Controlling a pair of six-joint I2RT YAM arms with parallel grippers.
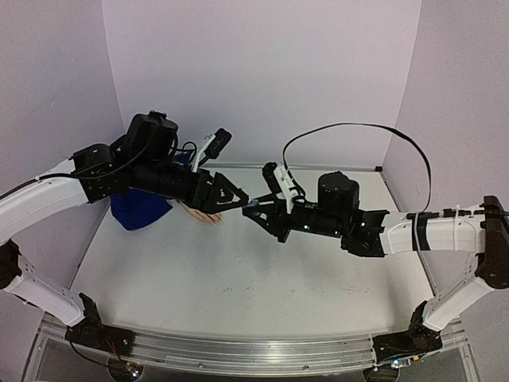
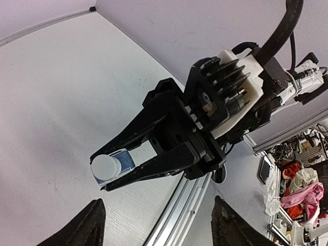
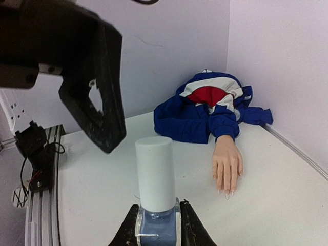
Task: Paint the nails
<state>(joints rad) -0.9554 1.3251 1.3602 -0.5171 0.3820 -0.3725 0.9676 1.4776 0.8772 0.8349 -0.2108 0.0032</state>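
Observation:
The peach mannequin hand (image 3: 227,164) lies palm down on the white table, sticking out of a blue, red and white sleeve (image 3: 207,105). Its tiny nails (image 3: 226,193) point away from the sleeve. In the top view the hand (image 1: 204,216) lies just below the left gripper. My right gripper (image 3: 158,215) is shut on the blue base of a small bottle (image 3: 155,171) with a white cap and holds it above the table. My left gripper (image 2: 156,230) is open and empty, its fingers spread, facing the capped bottle (image 2: 106,166) a short way off. The two grippers nearly meet in the top view (image 1: 245,204).
The sleeve (image 1: 139,211) lies bunched against the left wall near the back corner. White walls close in the back and both sides. An aluminium rail (image 1: 238,350) runs along the near edge. A black cable (image 1: 350,127) loops above the right arm.

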